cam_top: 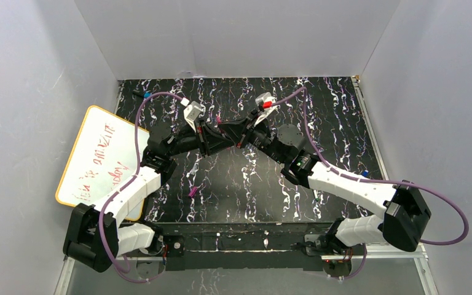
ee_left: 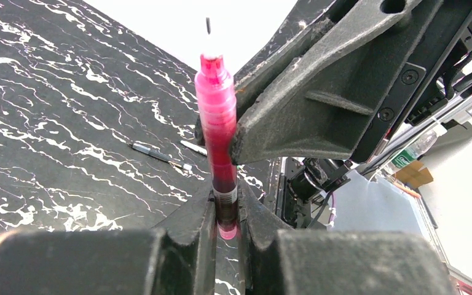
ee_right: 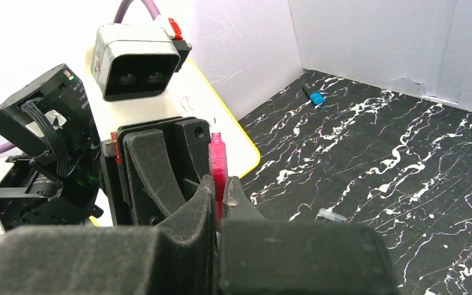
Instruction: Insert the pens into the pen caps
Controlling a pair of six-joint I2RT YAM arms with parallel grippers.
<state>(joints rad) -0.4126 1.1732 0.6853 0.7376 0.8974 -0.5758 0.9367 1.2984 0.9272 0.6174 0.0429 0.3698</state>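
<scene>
A pen (ee_left: 226,206) stands upright between both grippers, above the middle of the mat. It has a dark barrel with a white label and a pink end. My left gripper (ee_left: 226,215) is shut on that lower barrel. The barrel runs up into the pen's magenta upper part (ee_left: 216,117), and my right gripper (ee_right: 219,196) is shut on this part (ee_right: 217,161). In the top view the left gripper (cam_top: 232,144) and the right gripper (cam_top: 246,139) meet tip to tip. A dark pen (ee_left: 155,153) and a pale pen (ee_left: 193,147) lie on the mat. A greyish pen cap (ee_right: 332,215) lies apart from them.
A whiteboard (cam_top: 98,160) with a yellow rim lies at the left of the marbled black mat (cam_top: 344,123). A short black object with a blue tip (cam_top: 142,94) sits in the far left corner. A small magenta piece (cam_top: 192,192) lies near the front. White walls enclose three sides.
</scene>
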